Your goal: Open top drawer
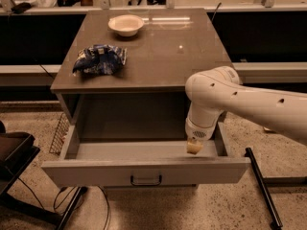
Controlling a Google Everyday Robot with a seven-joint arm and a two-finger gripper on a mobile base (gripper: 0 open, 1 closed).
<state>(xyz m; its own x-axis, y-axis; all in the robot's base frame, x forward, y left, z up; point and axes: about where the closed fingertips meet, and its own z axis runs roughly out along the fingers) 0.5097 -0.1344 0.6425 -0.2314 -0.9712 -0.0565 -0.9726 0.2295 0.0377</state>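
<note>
Speckled floor (201,210) lies around a grey cabinet with a brown tabletop (168,56). Near the tabletop's far edge sits a white bowl (125,25), and near its left edge a crumpled blue bag (99,60).

Below the tabletop's near edge the drawer (86,172) stands open, drawn out toward the camera. The white arm (249,104) comes in from the right and bends down into it. The end effector (194,146) hangs inside the drawer at its right front corner, just behind the front panel and near the right wall. Whether it is apart or together cannot be told.

The drawer's long axis runs left to right, parallel to the tabletop's near edge, and its front panel faces the camera. The black handle (146,180) sits at the middle of that panel, below and left of the end effector.

Open floor lies before the panel. A dark chair (14,152) stands near the drawer's left front corner. A black pole (261,188) slants across the floor just beside the right front corner.
</note>
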